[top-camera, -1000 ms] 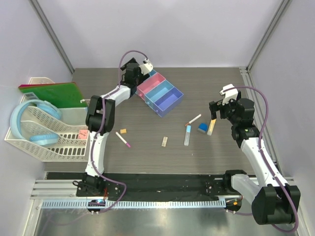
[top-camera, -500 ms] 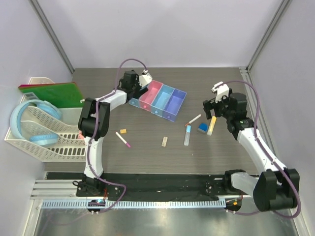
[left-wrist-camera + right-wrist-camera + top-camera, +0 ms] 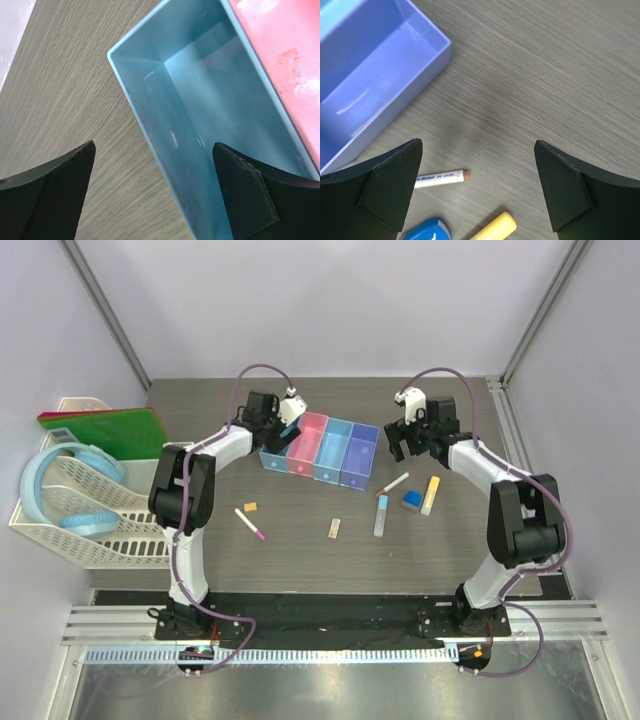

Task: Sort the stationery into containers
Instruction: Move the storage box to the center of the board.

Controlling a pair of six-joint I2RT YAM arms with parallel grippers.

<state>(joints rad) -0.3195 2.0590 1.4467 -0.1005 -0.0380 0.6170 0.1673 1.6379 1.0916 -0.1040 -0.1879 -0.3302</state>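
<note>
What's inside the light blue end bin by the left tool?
Nothing shows: the light blue end bin has a bare floor. One corner is covered by a finger of the left tool.

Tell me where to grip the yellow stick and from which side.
Probably pinch the yellow stick across its narrow width, on the far half, coming straight down: it lies flat, and the blue block sits close beside its near half.

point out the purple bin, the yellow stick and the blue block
purple bin [image 3: 362,452], top external view, bare floor
yellow stick [image 3: 431,495], top external view, middle
blue block [image 3: 410,500], top external view, top face
</note>
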